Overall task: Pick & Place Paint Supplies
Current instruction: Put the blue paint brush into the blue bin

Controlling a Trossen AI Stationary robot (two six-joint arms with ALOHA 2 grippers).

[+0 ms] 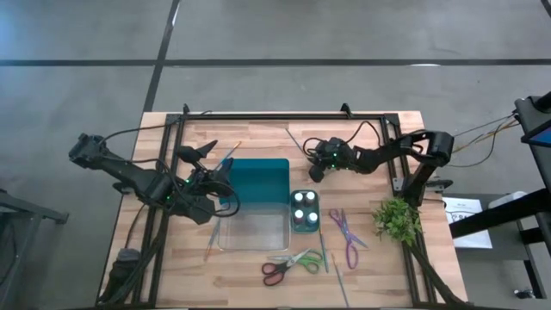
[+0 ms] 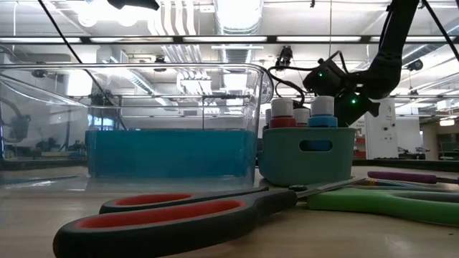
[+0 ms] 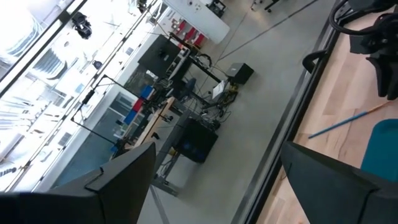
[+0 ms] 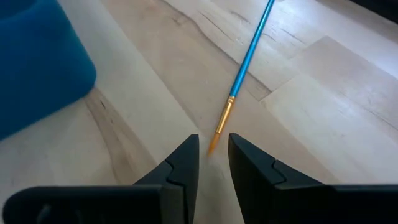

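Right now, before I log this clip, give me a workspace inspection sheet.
Surface: wooden table, black frame along its edges.
Job's things: paint bottles in small teal tub; red-green scissors; purple scissors; blue brush on the wood.
Clutter: plant sprig; clear container; teal container.
Grippers: left gripper open, above the table's left part; right gripper nearly closed, empty, at the brush tip.
Cables: along both arms.
Surroundings: grey floor, workshop behind.

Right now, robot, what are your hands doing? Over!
Right gripper narrowed around blue brush tip, near teal tray. Left gripper open, waiting beside tray. Nothing blocking.
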